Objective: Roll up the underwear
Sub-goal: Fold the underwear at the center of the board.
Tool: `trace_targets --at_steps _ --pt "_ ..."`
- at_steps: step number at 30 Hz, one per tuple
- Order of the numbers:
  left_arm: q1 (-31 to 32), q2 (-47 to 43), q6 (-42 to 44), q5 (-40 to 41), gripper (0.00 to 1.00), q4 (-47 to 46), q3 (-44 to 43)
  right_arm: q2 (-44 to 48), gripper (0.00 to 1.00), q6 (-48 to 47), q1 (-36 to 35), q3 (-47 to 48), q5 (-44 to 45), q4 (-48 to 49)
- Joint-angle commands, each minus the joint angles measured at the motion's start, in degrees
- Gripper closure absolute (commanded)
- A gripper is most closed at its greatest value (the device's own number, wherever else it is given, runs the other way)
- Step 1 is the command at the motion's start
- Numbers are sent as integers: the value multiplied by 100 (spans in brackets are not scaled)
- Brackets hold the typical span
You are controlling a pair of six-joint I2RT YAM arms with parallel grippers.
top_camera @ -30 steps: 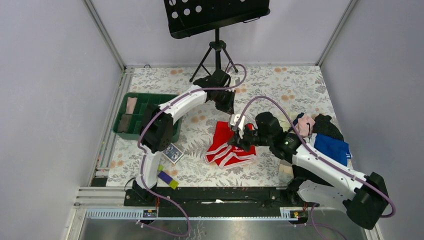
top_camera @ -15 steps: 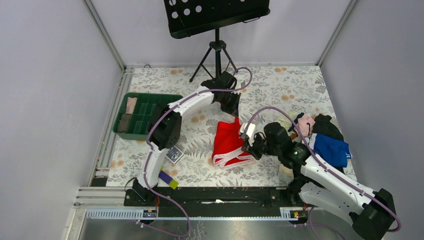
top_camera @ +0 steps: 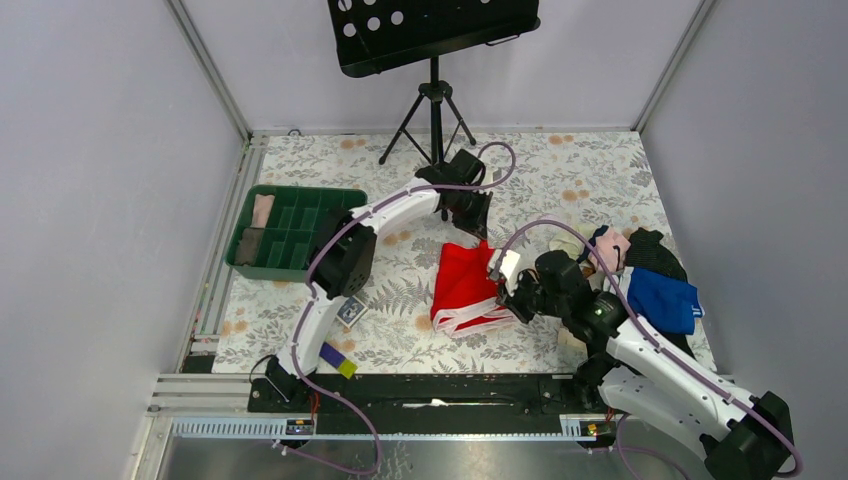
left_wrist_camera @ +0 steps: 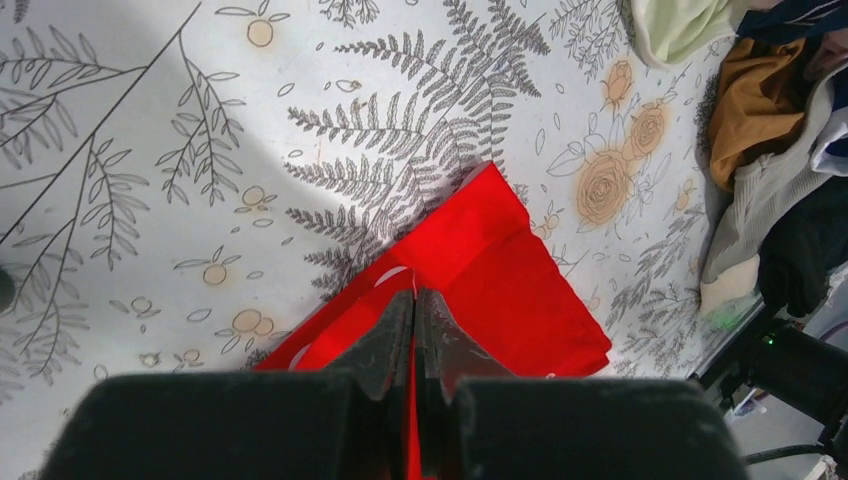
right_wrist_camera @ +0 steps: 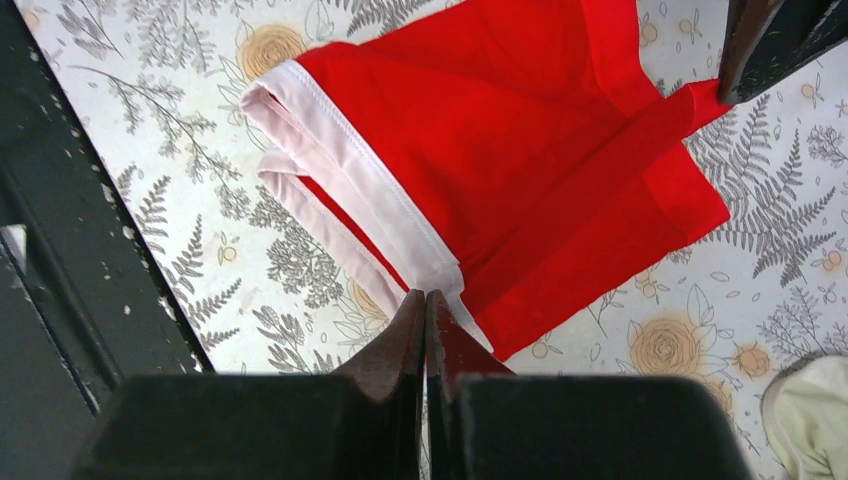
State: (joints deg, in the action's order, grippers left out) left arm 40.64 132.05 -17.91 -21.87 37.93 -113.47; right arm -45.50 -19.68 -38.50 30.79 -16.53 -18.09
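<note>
The red underwear [top_camera: 463,283] lies on the floral cloth mid-table, its white-pink waistband [top_camera: 472,321] along the near edge. My left gripper [top_camera: 481,236] is shut on its far corner, and red cloth [left_wrist_camera: 500,270] shows between the closed fingers of that gripper [left_wrist_camera: 415,295] in the left wrist view. My right gripper [top_camera: 511,291] is shut on the right end of the waistband. In the right wrist view the right gripper [right_wrist_camera: 425,295] pinches the white trim, and the underwear [right_wrist_camera: 520,150] spreads out beyond it. The cloth is stretched between the two grips.
A green compartment tray [top_camera: 290,230] stands at the left. A music stand [top_camera: 432,95] rises at the back. A pile of clothes [top_camera: 625,250] with a blue garment [top_camera: 662,298] lies at the right. A small card box [top_camera: 347,308] and a purple-yellow block [top_camera: 335,358] sit near the left arm's base.
Both grippers have shifted to the right, still shut on the underwear. The cloth has slid right with them and drawn narrower and straighter.
</note>
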Motion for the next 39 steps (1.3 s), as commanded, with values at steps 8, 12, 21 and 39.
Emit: trace_targets --at_steps 8,12,21,39 --pt "330 511 -490 -407 72 -798 -812 305 68 -794 38 63 514 -914" --pt "379 643 -584 -1190 50 -1362 -1425 1101 34 -620 91 393 1554 -1187" --pt "-455 -1108 152 -1026 45 -1173 349 665 36 662 548 722 1946 -287" --pt "-587 -2634 787 316 50 -1054 2285 -3995 38 3306 2548 2620 -738 21"
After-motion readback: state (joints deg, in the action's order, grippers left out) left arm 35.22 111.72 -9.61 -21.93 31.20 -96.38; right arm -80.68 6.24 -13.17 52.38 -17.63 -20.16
